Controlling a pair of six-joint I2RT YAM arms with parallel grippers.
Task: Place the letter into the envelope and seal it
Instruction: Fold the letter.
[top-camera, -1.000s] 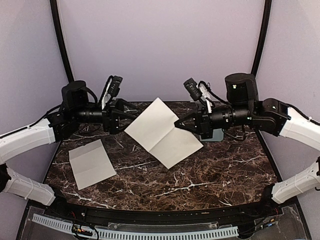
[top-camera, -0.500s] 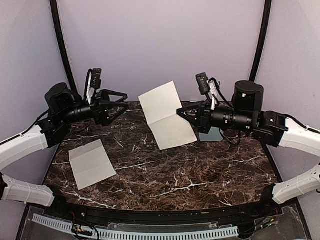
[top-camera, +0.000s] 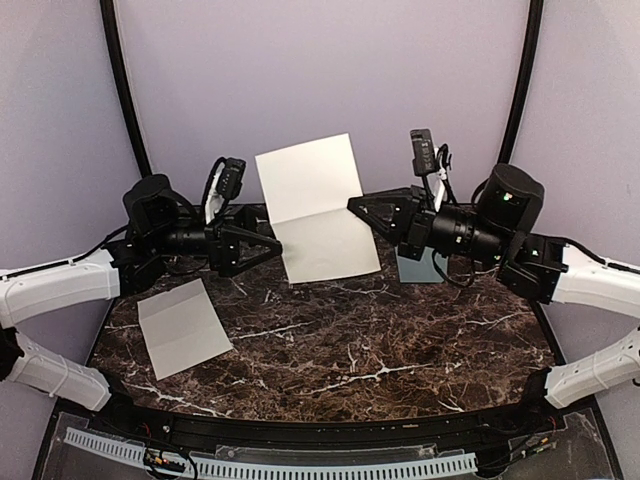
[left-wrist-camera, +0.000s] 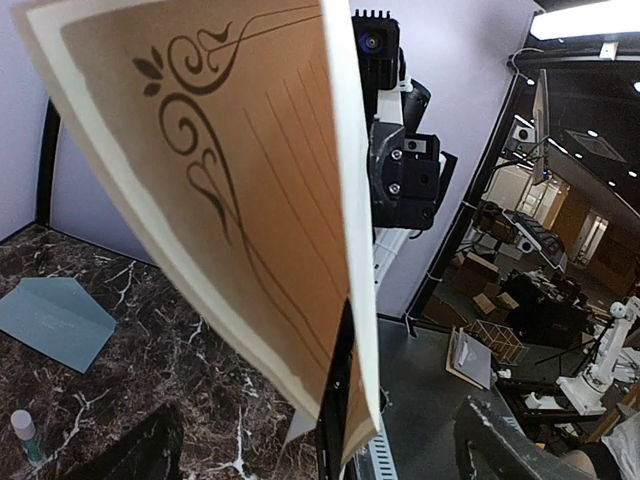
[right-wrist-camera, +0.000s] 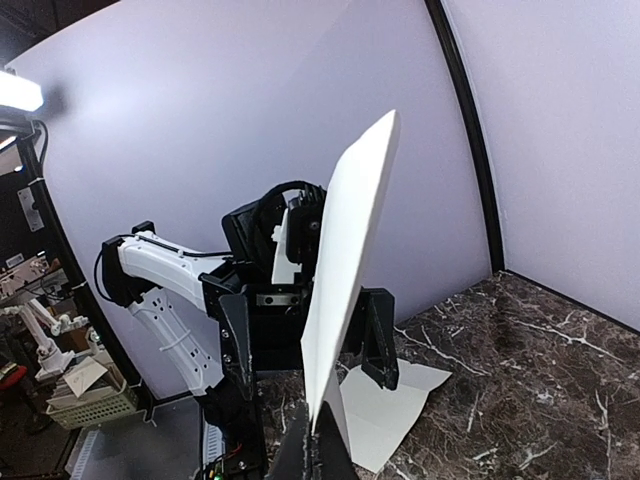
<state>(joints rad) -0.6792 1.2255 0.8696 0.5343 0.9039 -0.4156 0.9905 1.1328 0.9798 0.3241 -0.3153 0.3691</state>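
The right claw (top-camera: 358, 210) is clenched on the right edge of the letter (top-camera: 312, 210) and holds it upright in the air, clear of the surface (top-camera: 400, 340). The left claw (top-camera: 268, 247) is released: its jaws are spread wide with the letter's lower left edge between them, unpinched. The envelope (left-wrist-camera: 55, 320) lies flat on the surface beneath the right claw's wrist, a glue stick (left-wrist-camera: 22, 430) near it. A plain white sheet (top-camera: 183, 327) lies below the left claw.

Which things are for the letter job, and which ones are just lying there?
For the job: the letter, pinched by the right claw; the envelope; maybe the glue stick for sealing.
Lying about: the plain sheet.
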